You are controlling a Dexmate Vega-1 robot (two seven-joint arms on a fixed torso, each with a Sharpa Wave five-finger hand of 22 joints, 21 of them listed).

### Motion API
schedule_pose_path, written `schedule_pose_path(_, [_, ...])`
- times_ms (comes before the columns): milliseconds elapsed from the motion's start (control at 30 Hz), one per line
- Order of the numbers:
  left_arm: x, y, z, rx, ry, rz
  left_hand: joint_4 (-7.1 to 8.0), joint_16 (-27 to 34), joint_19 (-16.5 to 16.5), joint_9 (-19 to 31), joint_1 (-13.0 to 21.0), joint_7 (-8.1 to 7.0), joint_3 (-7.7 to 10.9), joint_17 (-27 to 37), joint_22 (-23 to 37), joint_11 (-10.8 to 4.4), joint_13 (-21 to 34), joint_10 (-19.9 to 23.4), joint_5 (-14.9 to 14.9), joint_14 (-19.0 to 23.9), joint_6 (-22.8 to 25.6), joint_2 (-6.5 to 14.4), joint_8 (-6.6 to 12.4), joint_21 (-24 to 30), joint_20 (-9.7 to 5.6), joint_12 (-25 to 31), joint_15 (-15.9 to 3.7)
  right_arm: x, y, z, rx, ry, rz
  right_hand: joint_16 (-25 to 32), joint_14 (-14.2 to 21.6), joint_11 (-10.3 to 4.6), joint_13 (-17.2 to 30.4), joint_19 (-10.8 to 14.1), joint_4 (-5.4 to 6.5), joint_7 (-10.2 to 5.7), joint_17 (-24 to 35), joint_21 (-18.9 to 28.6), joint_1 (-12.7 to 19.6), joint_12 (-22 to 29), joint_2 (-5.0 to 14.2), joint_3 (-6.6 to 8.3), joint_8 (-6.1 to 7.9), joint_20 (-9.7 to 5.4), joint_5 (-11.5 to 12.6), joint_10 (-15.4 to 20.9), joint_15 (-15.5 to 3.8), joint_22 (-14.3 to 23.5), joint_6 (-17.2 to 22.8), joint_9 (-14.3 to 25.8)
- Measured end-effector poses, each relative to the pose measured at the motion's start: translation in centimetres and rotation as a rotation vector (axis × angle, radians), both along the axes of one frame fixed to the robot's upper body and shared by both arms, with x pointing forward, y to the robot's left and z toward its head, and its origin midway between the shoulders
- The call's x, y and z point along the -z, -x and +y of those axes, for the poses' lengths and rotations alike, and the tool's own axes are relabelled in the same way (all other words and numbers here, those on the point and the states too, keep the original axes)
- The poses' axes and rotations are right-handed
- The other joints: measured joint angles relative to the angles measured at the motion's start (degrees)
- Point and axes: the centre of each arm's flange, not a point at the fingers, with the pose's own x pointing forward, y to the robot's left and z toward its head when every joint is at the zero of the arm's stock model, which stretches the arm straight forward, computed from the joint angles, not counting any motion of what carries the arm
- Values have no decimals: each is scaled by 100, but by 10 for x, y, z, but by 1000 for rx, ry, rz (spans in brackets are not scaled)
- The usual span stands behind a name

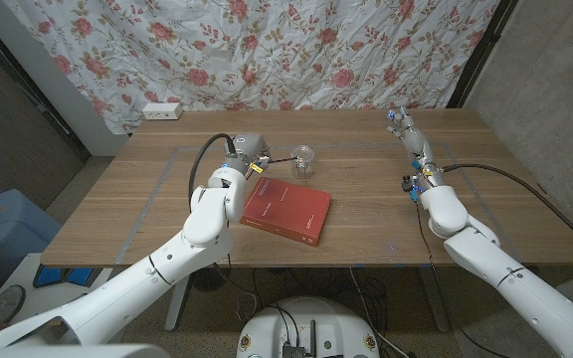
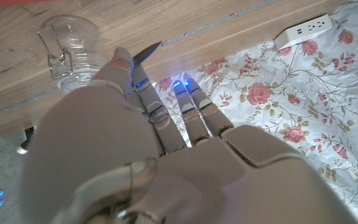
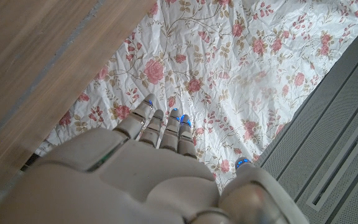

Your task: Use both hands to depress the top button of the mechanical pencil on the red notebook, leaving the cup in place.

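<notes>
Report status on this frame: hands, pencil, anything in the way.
Left robot hand holds mechanical pencil off the red notebook. Right robot hand open, far side, nothing held. Glass cup right beside the pencil tip.

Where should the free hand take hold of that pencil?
On the bare end sticking out of the left hand toward the cup, coming from the robot's right. The pencil sits roughly level with its other end pinched, and the right hand is open on that side. Mind the cup close by.
</notes>
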Motion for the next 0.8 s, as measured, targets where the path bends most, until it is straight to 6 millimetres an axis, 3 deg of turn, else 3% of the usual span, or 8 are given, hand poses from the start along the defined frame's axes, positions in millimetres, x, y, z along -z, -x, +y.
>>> schedule_pose_path(233, [-1, 1, -5, 14, 56, -4, 22, 26, 30, -1, 1, 0, -25, 0, 0, 0, 0, 0, 0, 116, 0, 1, -1, 21, -30, -5, -3, 2, 8, 5, 15, 33, -30, 0, 19, -51, 0, 0, -26, -96, 1, 0, 0, 0, 0, 26, 21, 0, 0, 50, -19, 0, 93, 0])
schedule_pose_path(333, [-1, 1, -4, 14, 71, -3, 16, 26, 52, -1, 1, 0, -31, -1, -1, 0, 2, 0, 0, 133, 0, 0, -1, 21, -9, -16, -10, 4, 9, 6, 14, 36, -30, 0, -5, -69, 0, -27, -32, -258, -9, 0, 2, 0, 0, 31, 21, 26, 0, 72, -39, 0, 75, 0])
schedule_pose_path(567, [-1, 3, -15, 38, 125, -2, 16, 26, 92, -3, 8, 0, -31, -1, 0, 0, 27, 0, -1, 176, 0, -6, -1, 21, -31, -17, -9, 6, 20, 10, 43, 88, -71, 0, -138, 45, 0, -116, -48, -566, -25, 0, 115, 0, -7, 79, -3, 72, 0, 79, 33, 0, 5, 0])
schedule_pose_path(700, [0, 4, -18, 40, 151, -2, 40, 26, 112, -3, 8, 0, -55, -1, -1, 0, 30, 0, -1, 186, -1, -7, -2, 42, -10, -19, -20, 7, 25, 11, 53, 110, -86, 0, -80, 85, 13, -114, -72, -802, -12, 0, 114, 0, -7, 102, -47, 74, 0, 120, 89, 5, -231, 0])
schedule_pose_path(800, [1, 5, -19, 39, 165, -2, 40, 26, 112, -4, 7, 13, -55, -1, -1, 0, 31, 0, -11, 205, 12, -7, -2, 42, -11, 1, 0, 8, 28, 12, 57, 122, -93, 30, -1, 149, 12, -17, -96, -962, -12, 23, 114, 10, -7, 126, -91, 170, 0, 184, 169, 30, -391, 0])
